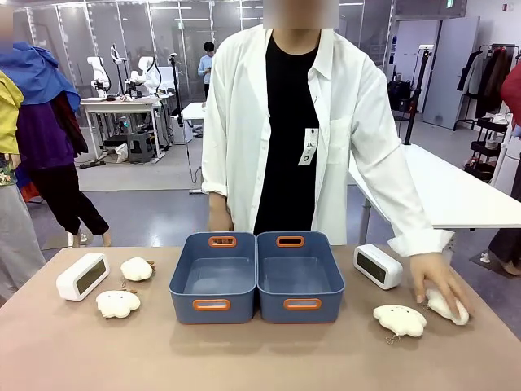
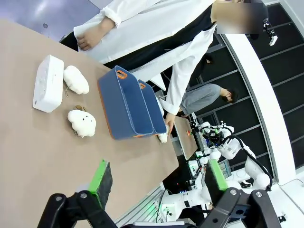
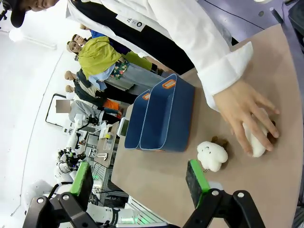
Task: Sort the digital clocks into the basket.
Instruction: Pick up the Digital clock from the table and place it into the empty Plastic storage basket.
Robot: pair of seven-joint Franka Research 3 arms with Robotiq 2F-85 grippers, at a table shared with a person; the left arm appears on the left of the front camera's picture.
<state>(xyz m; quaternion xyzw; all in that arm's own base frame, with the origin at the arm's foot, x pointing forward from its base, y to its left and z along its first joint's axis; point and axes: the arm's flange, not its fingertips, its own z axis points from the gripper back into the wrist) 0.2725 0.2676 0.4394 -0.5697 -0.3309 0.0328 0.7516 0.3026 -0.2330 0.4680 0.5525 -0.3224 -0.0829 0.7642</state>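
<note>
Two white digital clocks with dark screens stand on the table: one at the left (image 1: 81, 276) (image 2: 47, 83), one right of the bins (image 1: 378, 266). Two alike dark-blue baskets with orange handle slots sit side by side in the middle, the left basket (image 1: 186, 303) (image 2: 124, 102) and the right basket (image 1: 327, 301) (image 3: 171, 111); both look empty. My left gripper (image 2: 159, 178) hangs open high above the table's near left. My right gripper (image 3: 138, 179) is open above the near right side. Neither holds anything.
Cream plush sheep lie about: two beside the left clock (image 1: 137, 269) (image 1: 118, 304), one at the front right (image 1: 400, 319) (image 3: 211, 155). The person's hand (image 1: 435, 281) (image 3: 247, 114) presses on another plush (image 1: 448, 305) at the far right.
</note>
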